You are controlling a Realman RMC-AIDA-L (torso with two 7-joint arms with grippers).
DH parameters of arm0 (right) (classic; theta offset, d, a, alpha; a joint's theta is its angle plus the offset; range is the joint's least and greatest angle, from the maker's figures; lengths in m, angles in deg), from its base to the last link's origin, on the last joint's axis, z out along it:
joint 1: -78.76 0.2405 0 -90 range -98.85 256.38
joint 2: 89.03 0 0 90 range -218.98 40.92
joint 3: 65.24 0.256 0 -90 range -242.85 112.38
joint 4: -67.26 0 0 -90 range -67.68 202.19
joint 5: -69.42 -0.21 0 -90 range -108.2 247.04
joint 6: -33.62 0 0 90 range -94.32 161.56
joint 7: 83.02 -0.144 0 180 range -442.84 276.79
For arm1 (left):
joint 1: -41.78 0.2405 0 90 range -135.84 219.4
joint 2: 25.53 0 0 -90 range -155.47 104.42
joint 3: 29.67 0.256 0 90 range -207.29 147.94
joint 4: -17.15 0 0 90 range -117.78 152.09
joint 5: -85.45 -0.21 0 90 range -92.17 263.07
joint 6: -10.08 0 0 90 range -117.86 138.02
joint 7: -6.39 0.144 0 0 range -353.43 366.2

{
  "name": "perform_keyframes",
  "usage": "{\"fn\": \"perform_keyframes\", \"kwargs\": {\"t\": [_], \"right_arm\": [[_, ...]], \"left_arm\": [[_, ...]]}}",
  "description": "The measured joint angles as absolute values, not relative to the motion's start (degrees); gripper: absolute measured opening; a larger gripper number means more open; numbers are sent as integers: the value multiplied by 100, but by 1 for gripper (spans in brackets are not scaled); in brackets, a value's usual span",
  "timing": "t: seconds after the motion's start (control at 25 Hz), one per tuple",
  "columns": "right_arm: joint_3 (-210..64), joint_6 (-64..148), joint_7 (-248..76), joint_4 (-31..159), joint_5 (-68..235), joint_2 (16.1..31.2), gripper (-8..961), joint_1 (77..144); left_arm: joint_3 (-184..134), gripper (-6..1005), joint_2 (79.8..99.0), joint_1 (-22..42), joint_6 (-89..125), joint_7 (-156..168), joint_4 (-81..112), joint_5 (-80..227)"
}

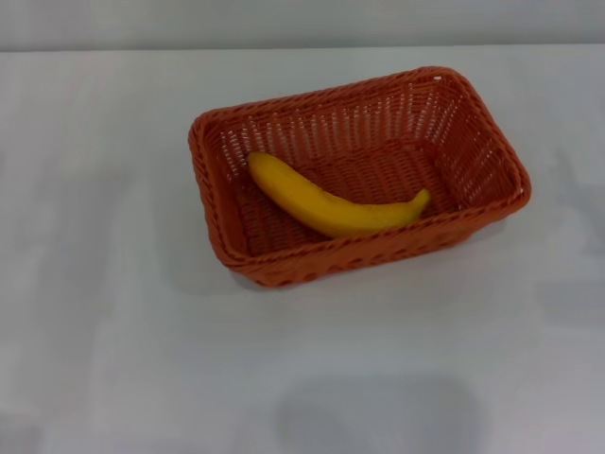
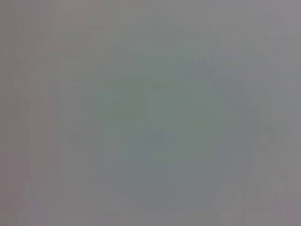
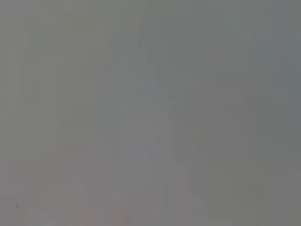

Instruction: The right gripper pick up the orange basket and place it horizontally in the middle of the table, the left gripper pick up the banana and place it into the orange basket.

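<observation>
Bright, even light from above washes over the white bench [image 1: 113, 359] in the head view, and the whole picture sits a touch soft, with no hard glare anywhere. Faint grey shadows show on the bench, one broad smudge near the front edge and a thin one hugging the near side of the orange basket [image 1: 492, 161], while the banana [image 1: 331, 206] inside glows evenly lit. Both wrist views give only a flat, featureless grey blur, nothing in focus.

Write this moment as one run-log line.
banana: lying inside orange basket | basket: on white table, near middle | end effectors: not in view
</observation>
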State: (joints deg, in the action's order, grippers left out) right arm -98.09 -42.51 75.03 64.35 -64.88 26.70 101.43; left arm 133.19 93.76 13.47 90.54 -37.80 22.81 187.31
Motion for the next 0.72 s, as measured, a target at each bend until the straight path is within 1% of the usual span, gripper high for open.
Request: {"fn": "perform_keyframes", "kwargs": {"t": [0.08, 0.28, 0.72], "right_arm": [[-9780, -4249, 7498, 6526, -6504, 2663, 641, 10159], [-9733, -3943, 7491, 6689, -6515, 2672, 641, 10281], [-9725, -3963, 7481, 6715, -6499, 2682, 642, 10333]], "left_arm": [[13320, 871, 9359, 1552, 8918, -3279, 1917, 18859], [13319, 870, 9394, 1807, 8497, -2374, 1606, 18935], [13319, 871, 9394, 1766, 8320, -2139, 1250, 18876]]}}
